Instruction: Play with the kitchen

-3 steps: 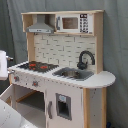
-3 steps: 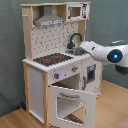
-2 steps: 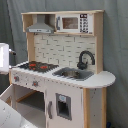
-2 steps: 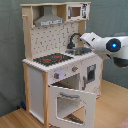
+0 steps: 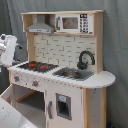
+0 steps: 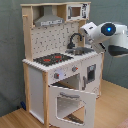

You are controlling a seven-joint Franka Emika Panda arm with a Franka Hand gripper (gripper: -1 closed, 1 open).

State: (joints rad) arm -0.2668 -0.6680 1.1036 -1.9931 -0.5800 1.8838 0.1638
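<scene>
The kitchen (image 6: pixel 62 70) stands on a wooden floor (image 6: pixel 112 107) before a grey-green curtain (image 6: pixel 10 50). It is white panels and pale wood, with a brick-tile-patterned back, a curved black faucet (image 6: pixel 75 39) and a red-ringed stovetop (image 6: pixel 50 59). Below the stovetop, the oven door (image 6: pixel 74 102) hangs open. The white arm (image 6: pixel 102 35) reaches beside the faucet; its tool is wide open.

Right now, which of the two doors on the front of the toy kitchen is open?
The oven door under the stovetop is open, swung sideways and outward. The narrower door under the sink is shut, flush with the kitchen front.
</scene>
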